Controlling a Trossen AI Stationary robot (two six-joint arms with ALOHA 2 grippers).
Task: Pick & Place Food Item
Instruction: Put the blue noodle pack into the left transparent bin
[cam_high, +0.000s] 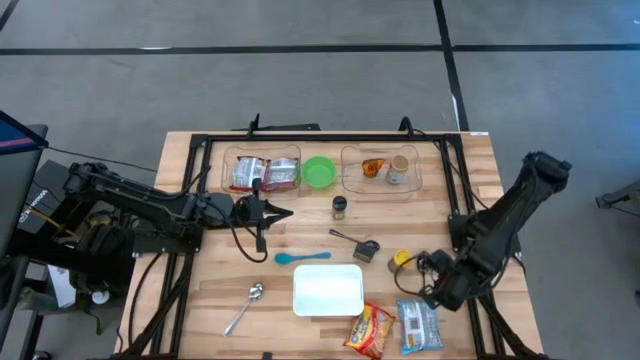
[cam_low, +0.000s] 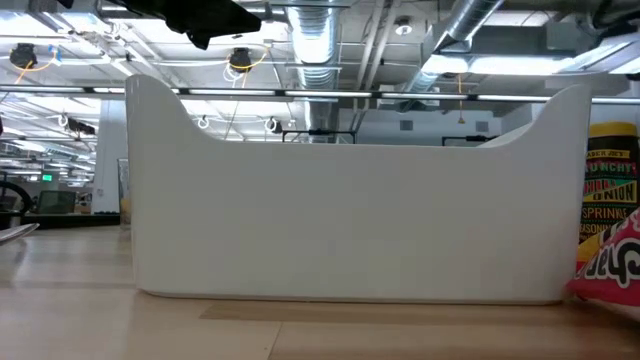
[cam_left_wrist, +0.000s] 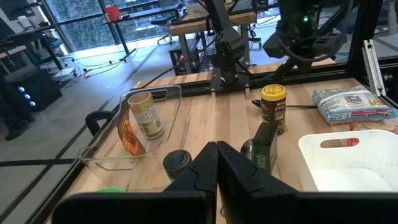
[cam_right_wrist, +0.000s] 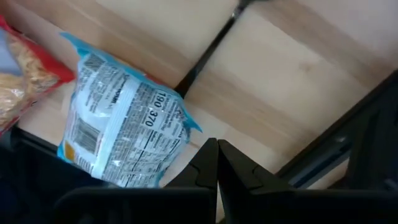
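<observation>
At the table's right edge, the right gripper (cam_high: 437, 297) hangs low, fingers pressed together, nothing held, just beside the blue-white food packet (cam_high: 419, 326), which lies near the front edge next to an orange-red snack bag (cam_high: 369, 331). White bin (cam_high: 328, 290) sits mid-front, the snack bag right by its front right corner. Left gripper (cam_high: 286, 212) hovers over open centre wood, also closed & empty, near the blue spoon (cam_high: 302, 257). Two clear trays (cam_high: 262, 173) flank a green bowl (cam_high: 319, 172) along the far rail.
</observation>
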